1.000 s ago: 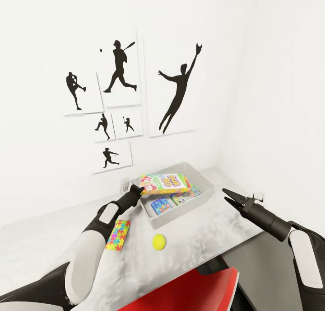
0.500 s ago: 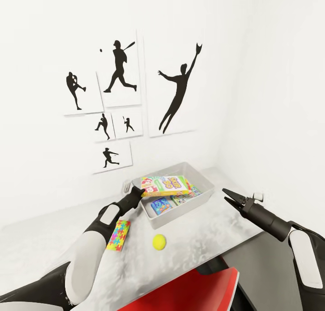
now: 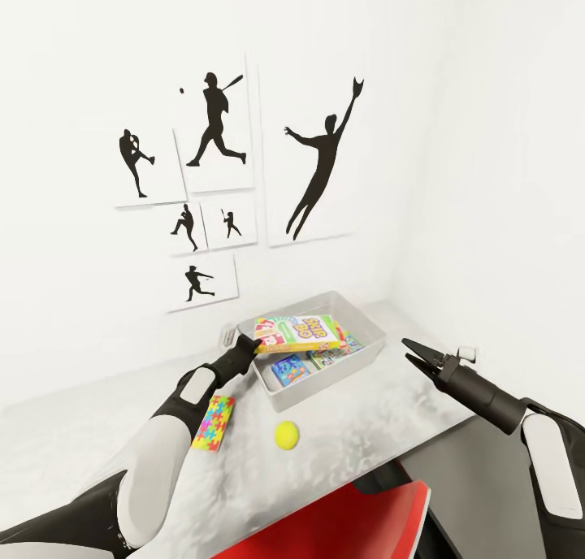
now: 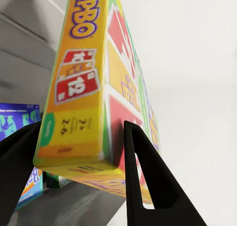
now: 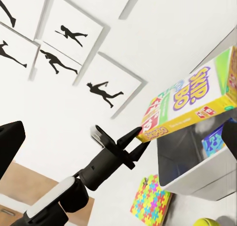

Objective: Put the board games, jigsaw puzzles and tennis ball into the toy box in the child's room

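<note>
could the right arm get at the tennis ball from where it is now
Probably yes. The right gripper is open and holds nothing, and the tennis ball lies alone on bare table in front of the toy box, with nothing between them. The left gripper is busy holding the Skip-Bo box.

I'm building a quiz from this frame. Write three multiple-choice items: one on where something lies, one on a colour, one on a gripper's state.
1. Where is the tennis ball?
A. in the toy box
B. on the table
C. in a gripper

2. Main colour of the held Skip-Bo box's edge?
A. yellow
B. black
C. white

3. The right gripper is:
A. shut on the ball
B. open
C. shut on a puzzle

Answers: B, it rests on the table in front of the toy box; A, the left wrist view shows yellow; B, fingers apart, nothing between.
</note>
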Controlling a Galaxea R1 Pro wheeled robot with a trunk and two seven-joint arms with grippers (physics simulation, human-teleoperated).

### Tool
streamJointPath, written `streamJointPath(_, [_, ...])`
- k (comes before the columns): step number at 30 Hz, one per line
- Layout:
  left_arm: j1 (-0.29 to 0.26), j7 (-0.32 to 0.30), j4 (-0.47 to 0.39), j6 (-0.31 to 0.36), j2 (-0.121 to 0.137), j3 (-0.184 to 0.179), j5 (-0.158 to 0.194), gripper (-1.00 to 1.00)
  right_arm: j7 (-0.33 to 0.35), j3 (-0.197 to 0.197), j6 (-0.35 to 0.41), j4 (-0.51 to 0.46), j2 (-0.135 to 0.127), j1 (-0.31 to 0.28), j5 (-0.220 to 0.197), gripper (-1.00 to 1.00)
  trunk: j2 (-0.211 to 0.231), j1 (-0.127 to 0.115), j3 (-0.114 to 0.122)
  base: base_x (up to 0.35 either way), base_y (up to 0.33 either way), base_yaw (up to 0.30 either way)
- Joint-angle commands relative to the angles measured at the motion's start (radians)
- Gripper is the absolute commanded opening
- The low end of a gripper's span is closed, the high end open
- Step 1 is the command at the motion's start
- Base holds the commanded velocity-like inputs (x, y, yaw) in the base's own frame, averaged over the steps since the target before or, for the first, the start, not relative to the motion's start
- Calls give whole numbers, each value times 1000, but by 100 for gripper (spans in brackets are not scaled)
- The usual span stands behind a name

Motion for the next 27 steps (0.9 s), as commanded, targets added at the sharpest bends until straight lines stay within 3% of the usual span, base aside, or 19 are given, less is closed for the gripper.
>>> streamJointPath(1, [-1,-1,-1,9,-1,7,5,-100,5,-2,5,0,0,-1,3,100,-2,1,-2,0,0,0])
streamJointPath(5, [-1,-2,-1,9,-1,4,5,-100,6,-5,5,0,0,-1,3,100,-2,1,-2,0,0,0])
streamJointPath(6, [-1,-2,-1,9,-1,4,5,100,6,-6,5,0,0,-2,3,100,-2,1,-2,0,0,0])
streamJointPath(15, [-1,-6,-1,10,-1,2,5,100,6,-6,5,0,0,-1,3,100,-2,1,-2,0,0,0])
streamJointPath(22, [-1,-45,-13,21,-1,2,5,100,6,-6,5,0,0,-1,3,100,-2,1,-2,0,0,0])
streamJointPath(25, [-2,-67,-24,58,-1,4,7,100,6,-6,5,0,0,-1,3,100,-2,1,-2,0,0,0])
streamJointPath(27, [-2,-82,-58,129,-1,7,8,100,6,-6,5,0,0,-2,3,100,-2,1,-2,0,0,0])
